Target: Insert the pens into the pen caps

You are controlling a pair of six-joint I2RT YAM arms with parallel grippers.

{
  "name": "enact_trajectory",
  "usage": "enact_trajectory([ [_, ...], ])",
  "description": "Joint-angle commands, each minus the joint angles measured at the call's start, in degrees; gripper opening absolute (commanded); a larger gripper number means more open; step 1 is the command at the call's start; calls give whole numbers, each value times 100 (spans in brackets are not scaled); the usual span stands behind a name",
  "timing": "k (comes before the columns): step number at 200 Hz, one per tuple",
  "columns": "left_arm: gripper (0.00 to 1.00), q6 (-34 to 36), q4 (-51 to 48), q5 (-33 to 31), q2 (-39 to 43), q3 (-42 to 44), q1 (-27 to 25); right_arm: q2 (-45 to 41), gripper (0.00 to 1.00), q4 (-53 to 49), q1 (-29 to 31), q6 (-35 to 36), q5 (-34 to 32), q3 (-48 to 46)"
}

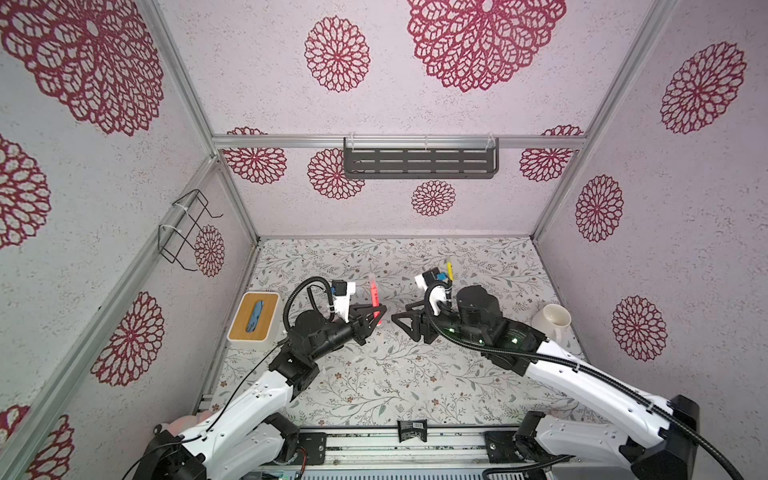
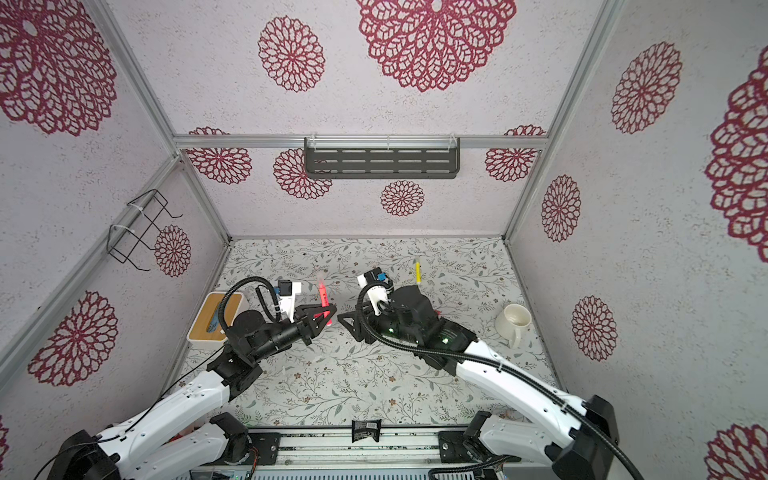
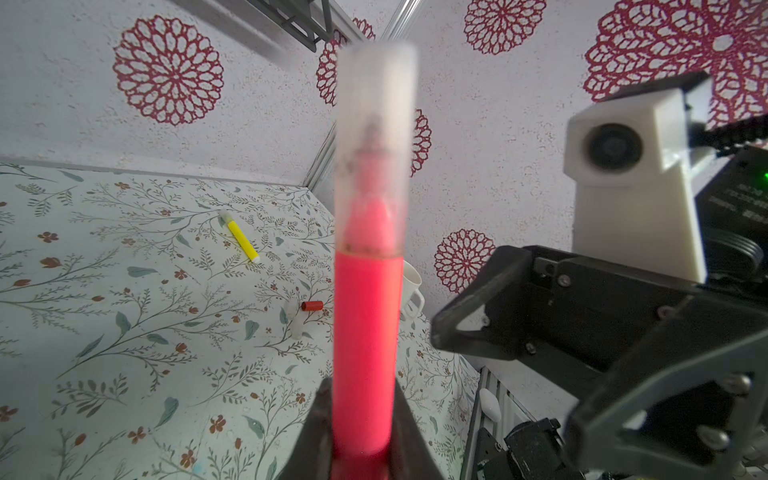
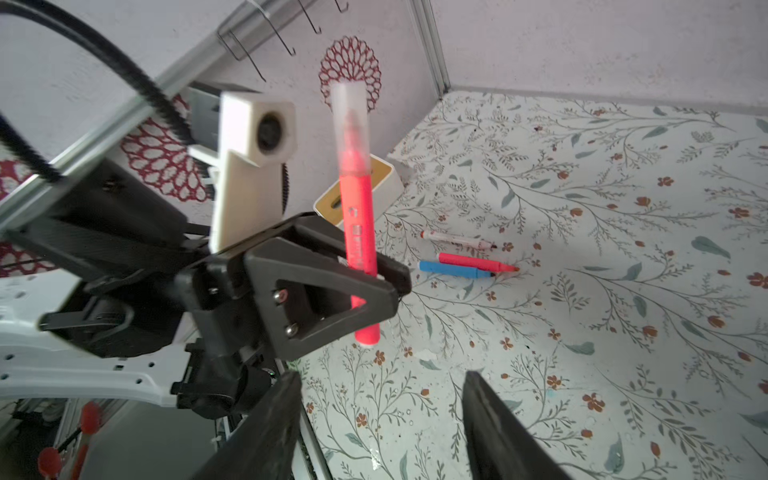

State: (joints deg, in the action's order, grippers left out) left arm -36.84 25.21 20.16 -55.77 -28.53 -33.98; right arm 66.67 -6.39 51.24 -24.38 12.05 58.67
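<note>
My left gripper (image 1: 380,311) (image 2: 330,312) (image 3: 362,384) is shut on the lower barrel of a pink-red pen (image 1: 373,296) (image 2: 323,296) (image 3: 365,332) (image 4: 357,216), held upright above the table. A translucent pen cap (image 3: 374,124) (image 4: 349,112) sits over its tip. My right gripper (image 1: 401,316) (image 2: 345,321) (image 4: 380,376) stands open just to its right, with nothing between the fingers. A yellow pen (image 1: 449,268) (image 2: 418,271) (image 3: 241,241) lies at the back. A white pen with red ends (image 4: 457,240), a red pen (image 4: 478,262) and a blue pen (image 4: 453,269) lie together on the table. A red cap (image 3: 311,306) lies beside a clear cap (image 3: 296,326).
A white mug (image 1: 550,320) (image 2: 513,320) stands at the right edge. A wood-topped tissue box (image 1: 253,318) (image 4: 357,187) sits at the left wall. A dark slotted shelf (image 1: 419,160) hangs on the back wall, a wire rack (image 1: 187,228) on the left wall.
</note>
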Motion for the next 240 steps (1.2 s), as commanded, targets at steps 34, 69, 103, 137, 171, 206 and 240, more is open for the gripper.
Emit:
enact_trajectory([
  [34, 0, 186, -148, -346, 101, 109, -259, 276, 56, 194, -19, 245, 82, 506],
  [69, 0, 189, -96, -370, 102, 140, -321, 291, 54, 175, -21, 314, 21, 587],
  [103, 0, 184, -44, -391, 58, 130, -421, 481, 49, 178, -25, 373, 21, 736],
  [137, 0, 177, -26, -433, 68, 155, -495, 712, 47, 226, -22, 391, 132, 924],
  [171, 0, 172, -25, -460, 92, 146, -532, 854, 42, 251, -19, 374, 177, 936],
  [206, 0, 184, 58, -424, -11, 112, -548, 975, 37, 279, -18, 337, 375, 923],
  [240, 0, 177, 113, -373, -88, 111, -577, 1005, 30, 296, -20, 355, 389, 900],
])
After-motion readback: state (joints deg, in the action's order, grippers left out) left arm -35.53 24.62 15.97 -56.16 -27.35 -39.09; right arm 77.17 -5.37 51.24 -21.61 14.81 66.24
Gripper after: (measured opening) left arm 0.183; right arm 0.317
